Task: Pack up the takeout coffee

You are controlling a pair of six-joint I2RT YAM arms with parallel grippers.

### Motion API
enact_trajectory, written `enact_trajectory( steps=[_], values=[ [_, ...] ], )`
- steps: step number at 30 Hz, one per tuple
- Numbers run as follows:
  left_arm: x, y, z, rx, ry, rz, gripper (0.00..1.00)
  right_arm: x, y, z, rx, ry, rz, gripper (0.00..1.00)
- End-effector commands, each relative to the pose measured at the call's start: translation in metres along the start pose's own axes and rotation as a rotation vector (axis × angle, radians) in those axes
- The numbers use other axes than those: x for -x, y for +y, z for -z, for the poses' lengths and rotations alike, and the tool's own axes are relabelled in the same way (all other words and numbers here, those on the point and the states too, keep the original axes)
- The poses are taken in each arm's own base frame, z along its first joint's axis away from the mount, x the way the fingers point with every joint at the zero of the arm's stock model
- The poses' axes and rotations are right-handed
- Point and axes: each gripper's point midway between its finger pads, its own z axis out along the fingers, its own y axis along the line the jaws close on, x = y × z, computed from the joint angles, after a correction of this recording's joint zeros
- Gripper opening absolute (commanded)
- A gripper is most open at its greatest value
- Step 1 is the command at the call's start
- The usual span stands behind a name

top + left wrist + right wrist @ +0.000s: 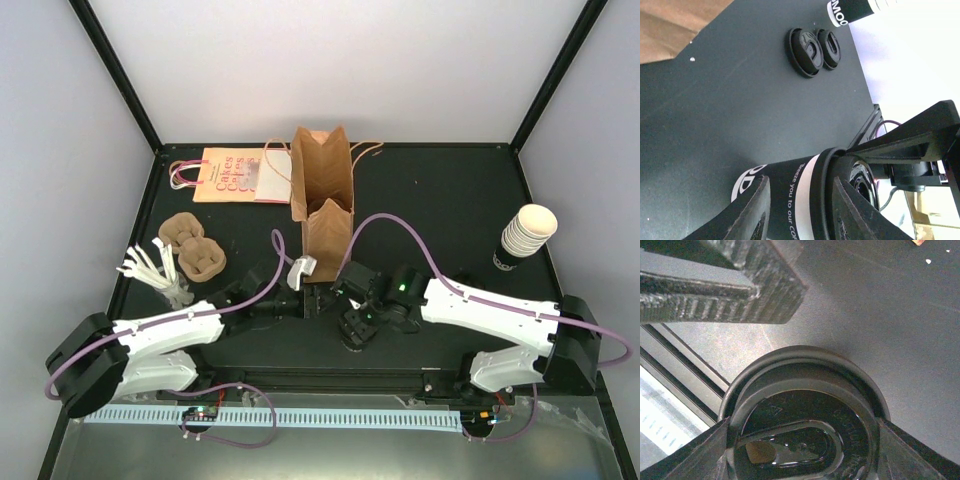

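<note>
1. Black tabletop [450, 200], white walls: the coffee cup [787, 200] stands by the middle of the near edge, before the brown bag [325, 190].
2. The right gripper [802, 425] pinches the lid [805, 390] from both sides; a hard pull could pop it off.
3. The left gripper [800, 182] sits beside the cup, not gripping it. A tight squeeze could crush it.

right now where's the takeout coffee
In the top view the takeout coffee is near the middle of the table's near edge, just in front of the upright brown bag, between the left gripper and the right gripper.
</note>
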Motion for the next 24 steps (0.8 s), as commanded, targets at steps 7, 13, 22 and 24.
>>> enact_trajectory(
  steps=[7,13,22,24],
  values=[
    [-0.023,-0.009,0.004,-0.069,0.048,0.046,0.35,-0.059,-0.006,-0.030,-0.099,0.257,0.024,0.71],
    [-0.032,-0.006,0.004,-0.068,0.067,0.063,0.35,-0.064,-0.007,-0.035,-0.119,0.288,0.031,0.71],
    [-0.039,-0.001,0.004,-0.064,0.078,0.074,0.34,-0.071,-0.008,-0.037,-0.127,0.328,0.037,0.71],
    [-0.040,0.000,0.003,-0.061,0.080,0.075,0.34,-0.072,-0.008,-0.038,-0.127,0.336,0.035,0.70]
  ],
)
